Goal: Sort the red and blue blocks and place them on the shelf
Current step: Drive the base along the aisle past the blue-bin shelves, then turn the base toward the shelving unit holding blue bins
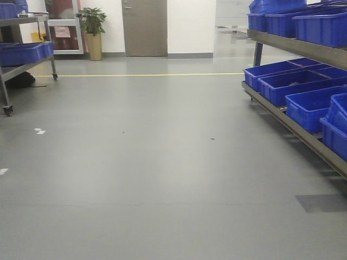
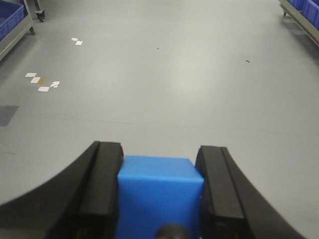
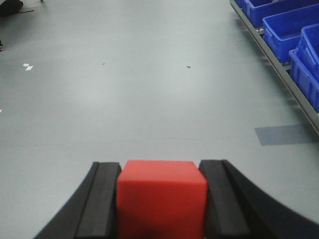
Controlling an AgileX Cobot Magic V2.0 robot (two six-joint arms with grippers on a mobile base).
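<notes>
Nearest, the left fingers, black and padded, are clamped on the blue block. One finger presses each side face, and the cube sits square between them with its top face level. The right fingers grip the red block in the same way. Both pairs point forward and roughly level over the grey floor, so each block is held well apart from the shelf. The blocks' visible faces are plain.

Farther out, a dark rectangular patch marks the floor on the right, near the shelf's lower rail. Scraps of white tape lie on the left.

The steel shelf runs along the right side toward the far end, and both of its visible tiers are lined with blue bins. On the left stands a wheeled steel rack that holds more of the same bins.

A thin yellow line crosses the floor at the far end. Beyond it, against the white wall, are a grey door and a potted plant in a tan pot. A red panel to the plant's left is too blurred for any lettering to be read.
</notes>
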